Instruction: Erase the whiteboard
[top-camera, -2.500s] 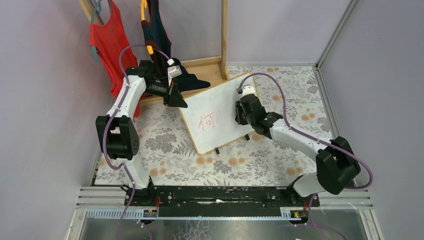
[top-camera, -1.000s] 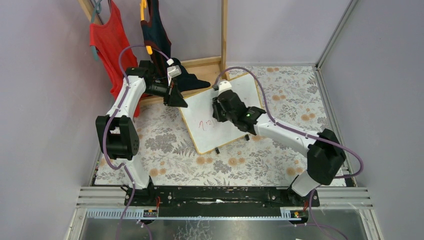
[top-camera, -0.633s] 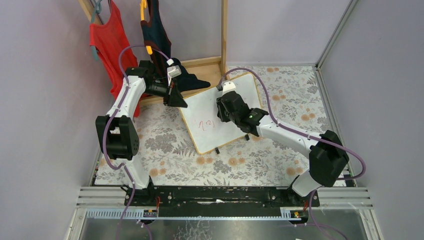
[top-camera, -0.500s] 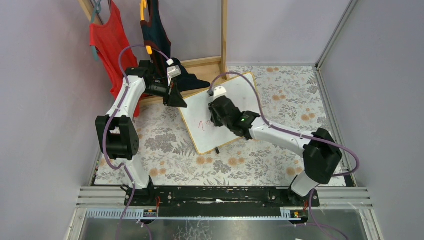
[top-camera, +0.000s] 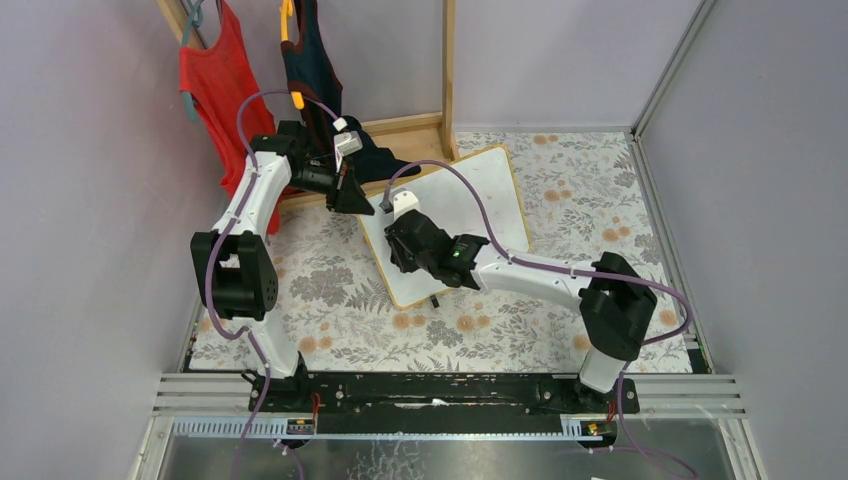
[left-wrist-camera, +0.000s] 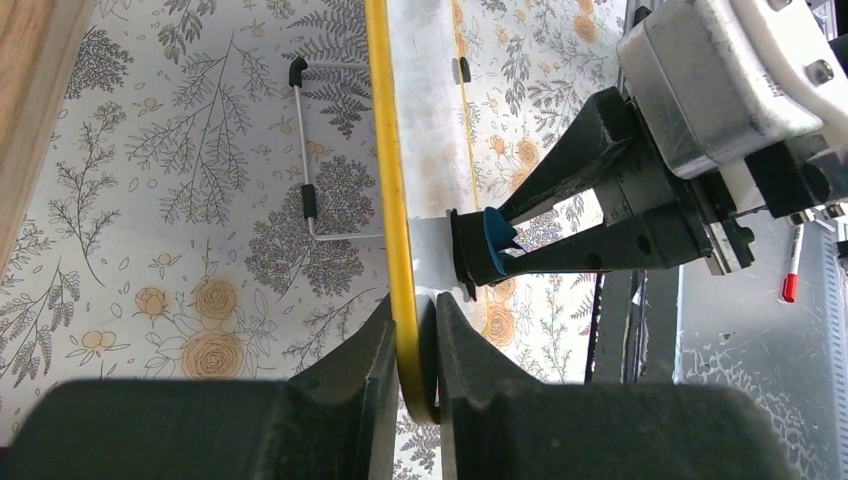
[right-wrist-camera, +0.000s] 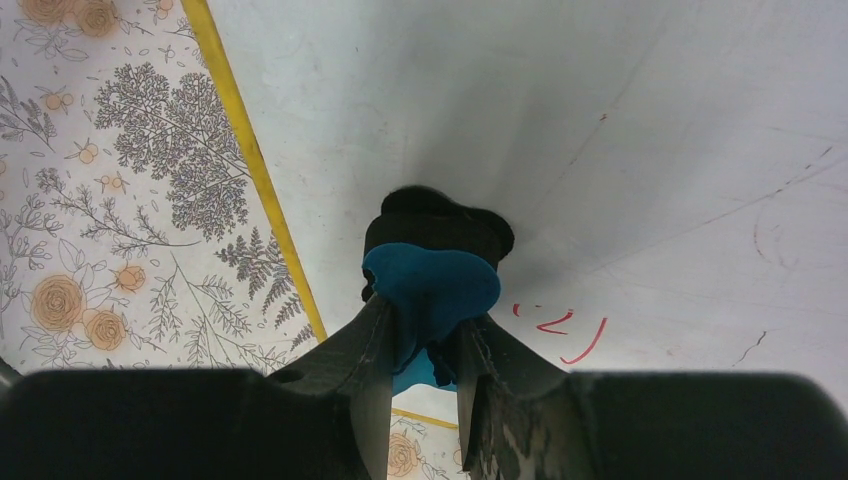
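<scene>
The whiteboard (top-camera: 470, 195) with its yellow frame stands tilted on the floral cloth. My left gripper (top-camera: 352, 200) is shut on its far-left corner; the left wrist view shows the fingers (left-wrist-camera: 370, 350) clamped on the yellow frame (left-wrist-camera: 385, 150). My right gripper (top-camera: 400, 250) is shut on a blue eraser (right-wrist-camera: 430, 285) and presses its black pad (right-wrist-camera: 440, 225) against the board face (right-wrist-camera: 600, 120) near the left frame edge (right-wrist-camera: 250, 160). A few red strokes (right-wrist-camera: 560, 325) remain beside the eraser. The eraser also shows in the left wrist view (left-wrist-camera: 490, 245).
A wooden clothes rack (top-camera: 449, 70) stands behind the board, with a red shirt (top-camera: 215, 80) and a dark garment (top-camera: 310, 60) hanging. The board's black foot (top-camera: 433, 300) and wire stand (left-wrist-camera: 305, 150) rest on the cloth. A red marker (left-wrist-camera: 790, 270) lies near the arm bases.
My right gripper has swept with the eraser from the board's right side to its near-left part. Most of the red writing is gone. The left arm has not moved.
</scene>
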